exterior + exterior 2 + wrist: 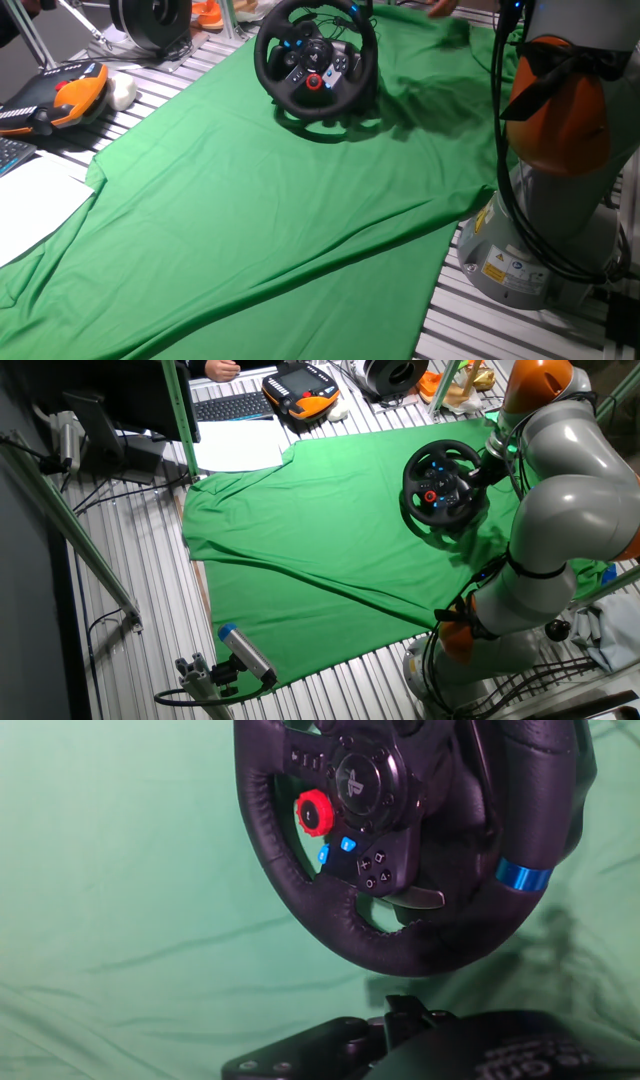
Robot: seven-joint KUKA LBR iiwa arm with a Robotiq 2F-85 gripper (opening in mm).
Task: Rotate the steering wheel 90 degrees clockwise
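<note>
Ahead of the tool point(420, 1045), whose dark body fills the bottom of the hand view, the steering wheel point(400, 850) stands on the green cloth point(250, 220) over the table point(130, 620). The step looks like the approach: no grip on the rim yet. Next calls for closing on the rim, then turning clockwise. The fingers are cut off, so their spread cannot be told.

We see the steering wheel point(400, 935) rim as matt black, leather-like, with stitching, its red knob point(312, 813) glossy plastic. The green cloth point(260, 220) looks smooth, softly wrinkled; the table point(130, 620) is ribbed metal.
</note>
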